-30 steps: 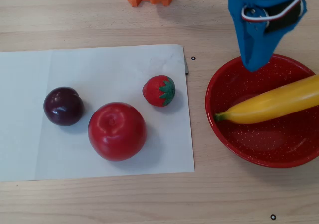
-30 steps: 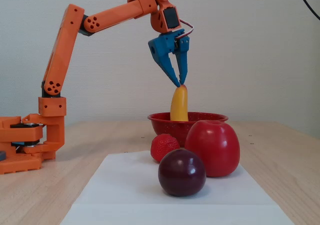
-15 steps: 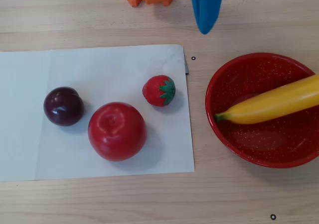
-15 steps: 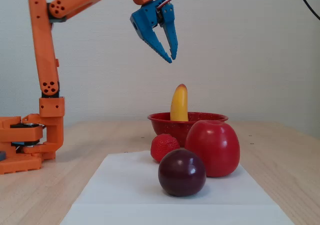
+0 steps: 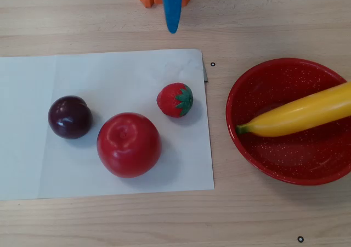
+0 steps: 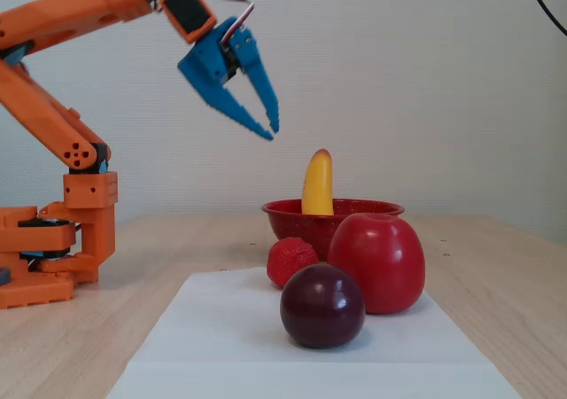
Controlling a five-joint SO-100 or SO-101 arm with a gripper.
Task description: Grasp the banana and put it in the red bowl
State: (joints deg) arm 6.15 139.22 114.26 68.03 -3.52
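Pulled back from above the large round red speckled enamel bowl since a second ago, the blue two-finger gripper now hangs high over the wooden table, its jaws slightly parted and holding nothing. The 1 long glossy yellow toy banana lies inside the bowl, its far end jutting over the rim. On 1 white paper sheet sit 3 toy fruits: 1 shiny red apple, 1 dark plum and 1 small strawberry.
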